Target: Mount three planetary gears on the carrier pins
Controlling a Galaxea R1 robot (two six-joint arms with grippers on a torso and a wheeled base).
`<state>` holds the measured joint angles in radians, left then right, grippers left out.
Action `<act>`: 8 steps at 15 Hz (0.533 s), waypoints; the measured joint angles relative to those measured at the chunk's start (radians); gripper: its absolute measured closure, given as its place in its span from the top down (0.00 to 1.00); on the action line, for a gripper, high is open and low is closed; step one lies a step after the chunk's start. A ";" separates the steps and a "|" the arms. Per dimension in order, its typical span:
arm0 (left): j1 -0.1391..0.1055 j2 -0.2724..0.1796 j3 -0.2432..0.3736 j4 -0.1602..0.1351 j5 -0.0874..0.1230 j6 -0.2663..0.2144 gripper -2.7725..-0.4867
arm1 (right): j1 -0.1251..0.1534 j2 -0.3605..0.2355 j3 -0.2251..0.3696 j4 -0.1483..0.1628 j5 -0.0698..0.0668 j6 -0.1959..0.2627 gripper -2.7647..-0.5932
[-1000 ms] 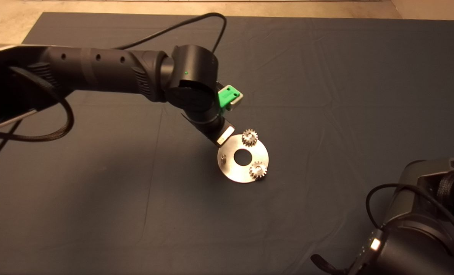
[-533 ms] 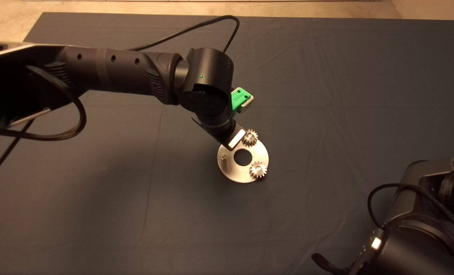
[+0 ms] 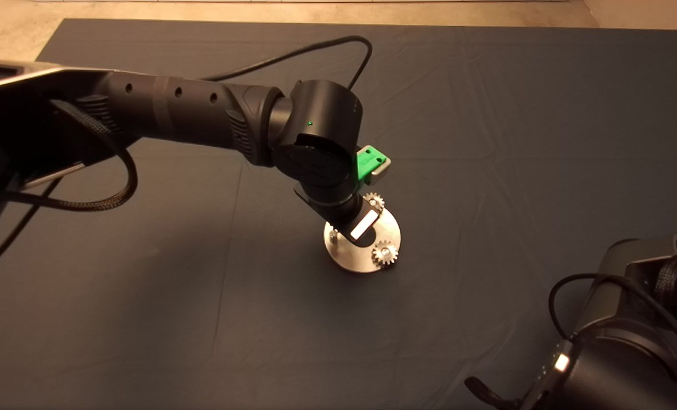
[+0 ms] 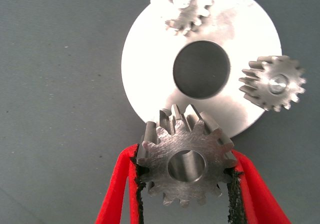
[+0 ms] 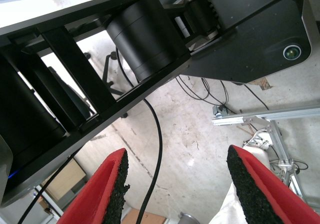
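Dark mat [image 3: 486, 142]; left end effector [image 4: 186, 184] clamped on gear [image 4: 186, 163] above disc [image 4: 150, 64]; right end effector [image 5: 175, 184] apart, parked

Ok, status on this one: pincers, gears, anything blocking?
Left pincer shut on third gear, over disc edge. Two gears seated on pins. Right pincer open, parked lower right. Nothing blocking.

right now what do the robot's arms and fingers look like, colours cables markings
Both arms are black. The left arm is a ribbed tube with small round holes, a green indicator dot, a green gripper block, a white rectangular patch, and black cables, one braided. The left gripper and right gripper each have two red fingers with rough black pads.
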<state>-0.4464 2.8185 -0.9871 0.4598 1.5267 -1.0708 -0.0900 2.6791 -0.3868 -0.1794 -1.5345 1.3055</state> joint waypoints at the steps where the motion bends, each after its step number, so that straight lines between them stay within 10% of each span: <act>1: 0.000 0.000 0.010 0.000 0.000 -0.010 0.10 | 0.002 0.000 0.000 0.000 0.000 -0.001 0.39; 8: 0.008 0.000 0.062 0.055 0.000 -0.079 0.10 | 0.003 0.000 0.000 0.000 0.000 -0.004 0.39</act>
<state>-0.4381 2.8181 -0.9247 0.5144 1.5272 -1.1496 -0.0874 2.6790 -0.3866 -0.1794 -1.5340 1.3017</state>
